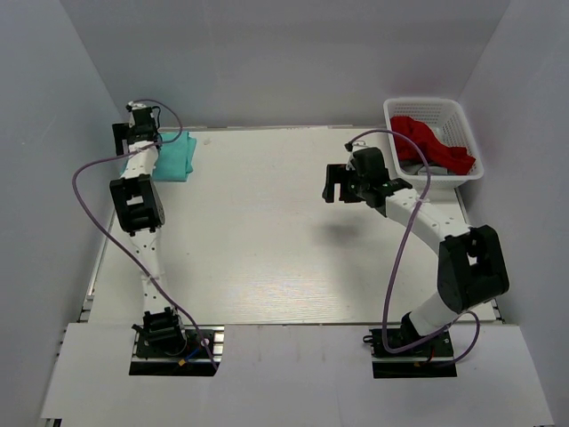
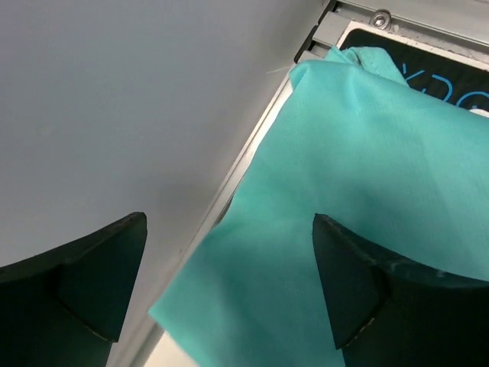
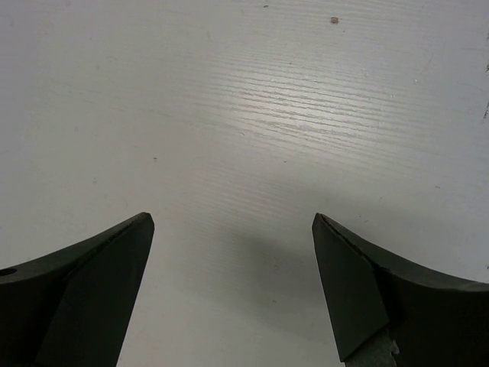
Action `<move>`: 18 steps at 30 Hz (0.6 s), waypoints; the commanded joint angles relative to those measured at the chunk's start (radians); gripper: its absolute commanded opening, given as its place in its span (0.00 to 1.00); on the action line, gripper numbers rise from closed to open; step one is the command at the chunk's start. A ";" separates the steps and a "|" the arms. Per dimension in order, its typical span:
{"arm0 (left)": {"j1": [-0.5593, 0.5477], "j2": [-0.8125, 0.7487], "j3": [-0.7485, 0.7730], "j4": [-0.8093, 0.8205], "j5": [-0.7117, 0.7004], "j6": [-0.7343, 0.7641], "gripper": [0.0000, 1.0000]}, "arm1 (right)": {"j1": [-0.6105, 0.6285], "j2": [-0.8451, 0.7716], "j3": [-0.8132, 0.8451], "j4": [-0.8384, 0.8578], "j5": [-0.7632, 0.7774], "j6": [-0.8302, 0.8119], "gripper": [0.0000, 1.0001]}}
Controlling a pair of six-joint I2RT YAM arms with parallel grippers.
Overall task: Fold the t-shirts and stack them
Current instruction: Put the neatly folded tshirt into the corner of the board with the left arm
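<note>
A folded teal t-shirt (image 1: 178, 155) lies at the table's far left corner; it fills the right part of the left wrist view (image 2: 367, 191). My left gripper (image 1: 130, 135) hangs open just above its left edge, by the wall, holding nothing (image 2: 229, 260). A red t-shirt (image 1: 431, 142) lies crumpled in a white basket (image 1: 394, 124) at the far right, with a dark garment under it. My right gripper (image 1: 338, 184) is open and empty above the bare table, left of the basket (image 3: 233, 260).
Grey walls close in the table on the left, back and right. The table's left metal rail (image 2: 252, 153) runs beside the teal shirt. Purple cables loop off both arms.
</note>
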 commanded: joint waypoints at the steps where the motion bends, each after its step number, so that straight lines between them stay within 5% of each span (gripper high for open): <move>1: -0.018 -0.176 -0.027 -0.013 -0.018 -0.047 1.00 | -0.004 -0.087 -0.014 0.002 -0.045 0.038 0.90; 5: -0.018 -0.342 -0.070 -0.127 0.034 -0.189 1.00 | -0.002 -0.166 -0.051 0.053 -0.085 0.070 0.90; 9: -0.038 -0.691 -0.293 -0.193 0.145 -0.390 1.00 | -0.002 -0.271 -0.158 0.105 -0.131 0.116 0.90; 16: -0.197 -1.260 -1.251 0.162 0.606 -0.639 1.00 | -0.004 -0.412 -0.356 0.166 -0.180 0.187 0.90; 18: -0.251 -1.431 -1.410 0.204 0.686 -0.700 1.00 | -0.001 -0.452 -0.394 0.124 -0.156 0.199 0.90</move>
